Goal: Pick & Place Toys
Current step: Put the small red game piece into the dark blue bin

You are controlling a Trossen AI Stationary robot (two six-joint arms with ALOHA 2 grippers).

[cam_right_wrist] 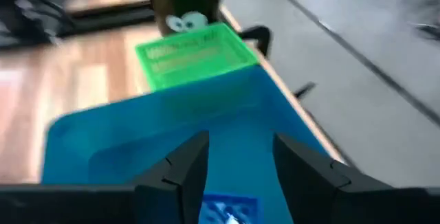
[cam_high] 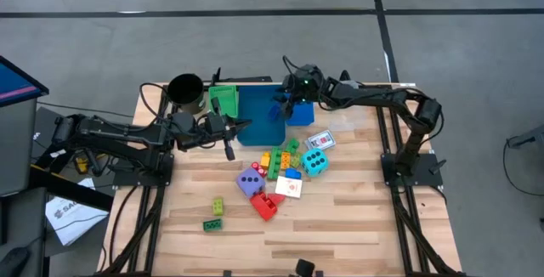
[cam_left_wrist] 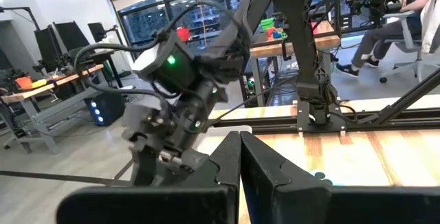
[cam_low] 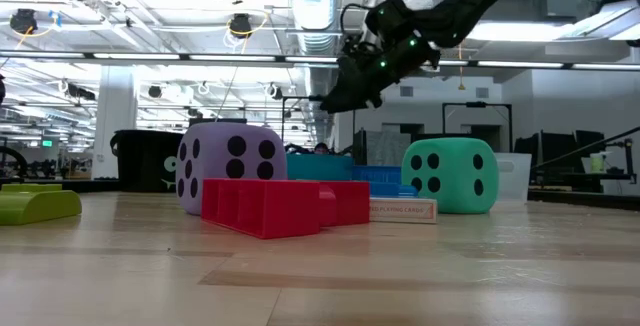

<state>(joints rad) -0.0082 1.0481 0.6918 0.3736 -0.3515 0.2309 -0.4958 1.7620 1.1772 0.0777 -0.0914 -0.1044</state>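
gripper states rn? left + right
Left gripper: shut, empty, raised beside the blue tray.
Right gripper: fingers apart over the blue tray; a blue brick between them.

A pale wooden worktop (cam_high: pixel 357 217) carries everything. Along its far edge stand a black cup (cam_high: pixel 185 92), a green tray (cam_high: pixel 223 100) and a blue tray (cam_high: pixel 257 117), side by side. Near the middle lies a cluster: a purple dice (cam_high: pixel 250 182), a teal dice (cam_high: pixel 314 162), a red brick (cam_high: pixel 264 205), a white card (cam_high: pixel 289 188), another card (cam_high: pixel 320 140), and orange, green and blue bricks (cam_high: pixel 280 160) between them. Apart, toward the near left, lie a yellow-green brick (cam_high: pixel 218 206) and a green brick (cam_high: pixel 212 224).
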